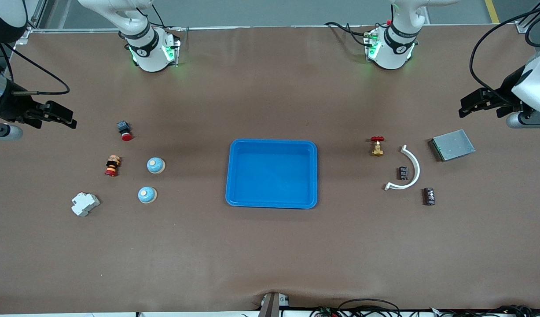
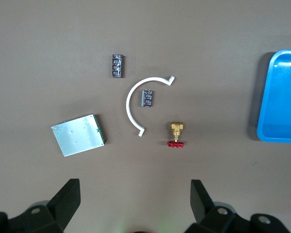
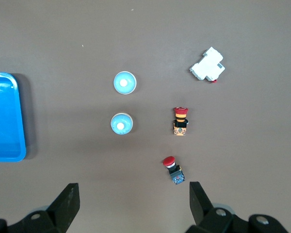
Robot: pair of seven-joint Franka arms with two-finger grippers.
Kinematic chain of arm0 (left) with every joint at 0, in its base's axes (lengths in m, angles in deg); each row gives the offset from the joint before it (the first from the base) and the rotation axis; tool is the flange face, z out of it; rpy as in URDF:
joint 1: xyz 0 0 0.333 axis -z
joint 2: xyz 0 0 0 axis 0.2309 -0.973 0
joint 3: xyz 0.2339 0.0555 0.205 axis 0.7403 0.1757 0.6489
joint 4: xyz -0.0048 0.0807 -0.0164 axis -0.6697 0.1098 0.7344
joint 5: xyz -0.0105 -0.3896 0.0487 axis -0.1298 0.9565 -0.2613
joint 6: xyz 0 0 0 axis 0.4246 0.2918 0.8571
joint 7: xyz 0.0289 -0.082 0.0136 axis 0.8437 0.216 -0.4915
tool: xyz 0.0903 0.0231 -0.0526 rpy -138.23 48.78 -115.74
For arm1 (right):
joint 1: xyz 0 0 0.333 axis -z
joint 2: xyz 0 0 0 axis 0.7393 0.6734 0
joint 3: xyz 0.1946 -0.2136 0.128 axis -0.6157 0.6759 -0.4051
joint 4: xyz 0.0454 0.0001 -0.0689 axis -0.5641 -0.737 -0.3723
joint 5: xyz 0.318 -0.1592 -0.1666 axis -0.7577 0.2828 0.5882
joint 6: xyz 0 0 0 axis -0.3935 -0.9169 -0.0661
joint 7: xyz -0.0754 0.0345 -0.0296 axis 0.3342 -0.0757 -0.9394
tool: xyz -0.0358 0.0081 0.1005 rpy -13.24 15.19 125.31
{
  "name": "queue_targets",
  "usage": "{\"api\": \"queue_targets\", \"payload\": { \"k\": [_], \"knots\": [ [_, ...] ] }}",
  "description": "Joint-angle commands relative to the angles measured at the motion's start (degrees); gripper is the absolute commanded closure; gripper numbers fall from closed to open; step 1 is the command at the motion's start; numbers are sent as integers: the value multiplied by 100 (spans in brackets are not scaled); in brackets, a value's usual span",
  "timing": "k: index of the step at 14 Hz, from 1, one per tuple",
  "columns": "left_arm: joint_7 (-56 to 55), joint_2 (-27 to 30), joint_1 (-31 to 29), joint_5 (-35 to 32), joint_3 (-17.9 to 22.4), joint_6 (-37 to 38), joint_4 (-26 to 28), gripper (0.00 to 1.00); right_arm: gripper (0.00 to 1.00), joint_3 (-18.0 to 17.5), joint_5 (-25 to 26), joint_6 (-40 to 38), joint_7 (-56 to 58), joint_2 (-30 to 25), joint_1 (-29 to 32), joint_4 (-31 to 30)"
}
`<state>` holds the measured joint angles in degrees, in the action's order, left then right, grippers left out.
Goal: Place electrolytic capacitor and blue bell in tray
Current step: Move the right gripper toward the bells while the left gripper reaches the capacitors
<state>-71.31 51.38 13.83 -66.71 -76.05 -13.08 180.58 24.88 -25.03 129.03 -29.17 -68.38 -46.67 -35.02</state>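
Tray (image 1: 271,173), blue, empty, at the desk's (image 1: 270,246) middle, midway between my two arms.

Bells: two blue ones toward my right arm's end. First bell (image 1: 156,165) sits nearer the tray's short side; second bell (image 1: 147,194) lies nearer the front camera, close beside the first, not touching.

Capacitors: two dark ones toward my left arm's end. One capacitor (image 1: 403,172) lies inside the curve of a white arc (image 1: 411,169); the other capacitor (image 1: 428,196) lies outside the arc, nearer the front edge.

Other stock, left end: brass valve (image 1: 377,146) with red handle, beside the arc; grey plate (image 1: 453,145) near that end's edge.

Other stock, right end: red push button (image 1: 124,130) on a dark body; second button (image 1: 112,165) on a yellow body; white breaker (image 1: 85,204) nearest the front edge.

Left end effector (image 1: 471,105): fingers wide apart, holding nothing, waiting in the air over bare desk at the left end's edge, by the plate.

Right end effector (image 1: 62,115): fingers wide apart, holding nothing, waiting in the air over bare desk at the right end's edge.
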Motion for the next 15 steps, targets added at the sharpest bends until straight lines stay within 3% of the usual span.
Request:
{"api": "queue_targets", "payload": {
  "k": [1, 7, 10, 15],
  "knots": [
    [31, -209, -13, -157, -20, 31, -99, 0, 0, -6, -85, 402, -82, -290, -20, -698],
    [-84, -1017, 5, -157, -11, 22, -381, 0, 0, -6, -112, 1685, -450, -431, -309, -1964],
    [-75, -1263, -4, -157, -20, -416, -372, 0, 0, -6, -112, 2308, -811, -414, -617, -2500],
    [-23, -1659, -135, -148, -2, -716, -433, 0, 0, -6, -103, 3099, -829, 166, -723, -2747]
  ]
}}
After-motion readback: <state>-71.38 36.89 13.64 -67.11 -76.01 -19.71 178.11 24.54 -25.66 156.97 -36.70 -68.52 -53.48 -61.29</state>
